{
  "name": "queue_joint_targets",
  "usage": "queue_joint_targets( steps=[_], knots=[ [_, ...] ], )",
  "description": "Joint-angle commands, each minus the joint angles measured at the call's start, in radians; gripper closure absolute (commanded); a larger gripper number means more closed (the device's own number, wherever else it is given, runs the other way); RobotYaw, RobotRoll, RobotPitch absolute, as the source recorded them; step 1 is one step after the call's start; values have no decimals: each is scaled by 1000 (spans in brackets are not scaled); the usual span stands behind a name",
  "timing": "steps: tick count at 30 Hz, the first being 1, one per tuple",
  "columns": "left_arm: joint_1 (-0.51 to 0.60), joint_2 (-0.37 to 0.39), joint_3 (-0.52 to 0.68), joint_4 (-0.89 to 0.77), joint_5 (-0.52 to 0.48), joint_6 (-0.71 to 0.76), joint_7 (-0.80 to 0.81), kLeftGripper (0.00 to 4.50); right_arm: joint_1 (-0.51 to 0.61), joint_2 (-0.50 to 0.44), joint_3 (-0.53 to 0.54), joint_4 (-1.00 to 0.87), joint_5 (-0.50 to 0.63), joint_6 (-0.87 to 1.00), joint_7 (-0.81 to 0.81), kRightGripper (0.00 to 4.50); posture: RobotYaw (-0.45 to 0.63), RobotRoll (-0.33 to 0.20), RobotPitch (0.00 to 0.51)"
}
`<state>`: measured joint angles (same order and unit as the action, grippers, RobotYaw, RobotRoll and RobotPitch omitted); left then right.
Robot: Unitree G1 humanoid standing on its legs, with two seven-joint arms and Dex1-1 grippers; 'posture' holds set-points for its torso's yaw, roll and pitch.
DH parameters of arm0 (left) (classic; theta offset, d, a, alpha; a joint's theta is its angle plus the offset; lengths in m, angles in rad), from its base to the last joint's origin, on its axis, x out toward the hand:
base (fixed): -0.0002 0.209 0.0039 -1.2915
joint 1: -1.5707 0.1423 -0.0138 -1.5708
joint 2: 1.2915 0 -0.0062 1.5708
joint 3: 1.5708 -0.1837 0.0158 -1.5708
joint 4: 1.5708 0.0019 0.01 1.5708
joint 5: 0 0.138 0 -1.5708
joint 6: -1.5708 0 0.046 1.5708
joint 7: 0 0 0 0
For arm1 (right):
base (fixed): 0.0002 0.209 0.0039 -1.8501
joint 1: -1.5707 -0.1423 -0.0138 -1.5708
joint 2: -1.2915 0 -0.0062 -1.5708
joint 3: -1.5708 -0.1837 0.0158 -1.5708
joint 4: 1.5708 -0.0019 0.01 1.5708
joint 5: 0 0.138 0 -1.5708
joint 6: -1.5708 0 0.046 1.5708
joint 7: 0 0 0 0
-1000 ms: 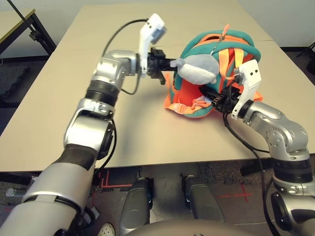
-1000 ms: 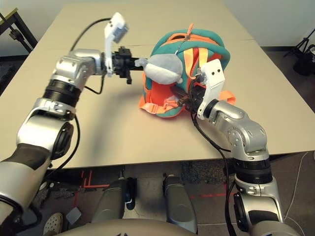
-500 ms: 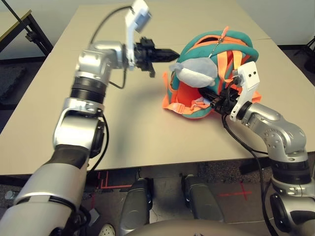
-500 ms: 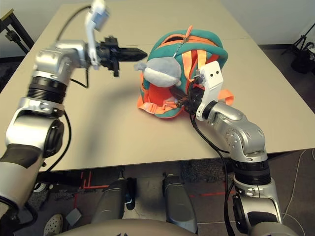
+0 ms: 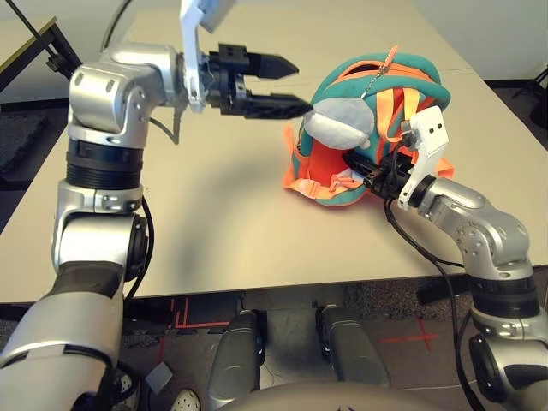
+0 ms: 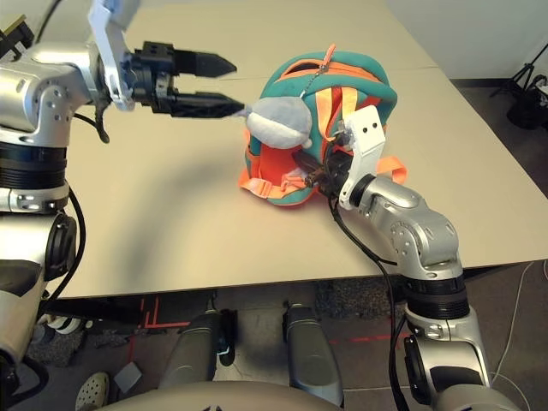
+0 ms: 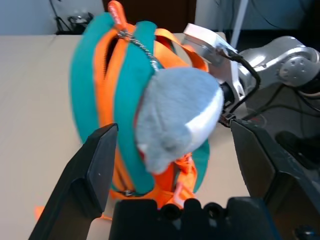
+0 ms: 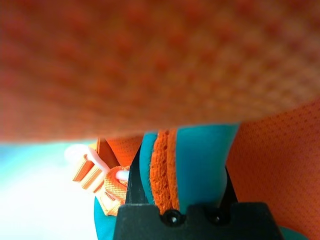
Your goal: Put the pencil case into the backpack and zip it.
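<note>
Left eye view: backpack (image 5: 377, 128) upright on surface (image 5: 214, 223); left fingers (image 5: 287, 86) wide, empty; right fingers (image 5: 364, 171) pinching backpack's teal trim.

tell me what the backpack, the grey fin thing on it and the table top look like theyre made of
Backpack: soft fabric, orange panels with a mesh-like weave seen in the right wrist view, padded teal trim, woven orange webbing straps.
Grey fin piece: plush, matte and fuzzy, probably stuffed since it bulges.
Table top: smooth, matte beige board, likely laminate; the look leaves it open.
</note>
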<state>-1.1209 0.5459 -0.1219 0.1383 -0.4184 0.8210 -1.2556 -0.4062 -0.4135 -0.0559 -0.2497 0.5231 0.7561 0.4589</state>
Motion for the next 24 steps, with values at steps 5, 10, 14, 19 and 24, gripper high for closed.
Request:
queue_joint_targets(
  steps=[5, 10, 14, 19, 24],
  knots=[
    [12, -71, -99, 67, 72, -100, 46, 0, 19, 0, 23, 22, -15, 23, 1, 4215, -130, 0, 131],
    [-1, -124, -142, 152, 132, -179, 68, 0, 17, 3, 23, 22, -14, 22, -1, 4215, -133, 0, 127],
    [-6, -144, -149, 181, 152, -197, 67, 22, 16, 3, 21, 22, -15, 20, -3, 4215, -136, 0, 126],
    [-4, -151, -135, 180, 147, -186, 66, 44, 21, 6, 20, 18, -19, 21, -5, 4215, -136, 0, 127],
    [-4, -149, -120, 170, 137, -173, 68, 44, 18, 9, 22, 24, -22, 18, -3, 4215, -129, 0, 128]
  ],
)
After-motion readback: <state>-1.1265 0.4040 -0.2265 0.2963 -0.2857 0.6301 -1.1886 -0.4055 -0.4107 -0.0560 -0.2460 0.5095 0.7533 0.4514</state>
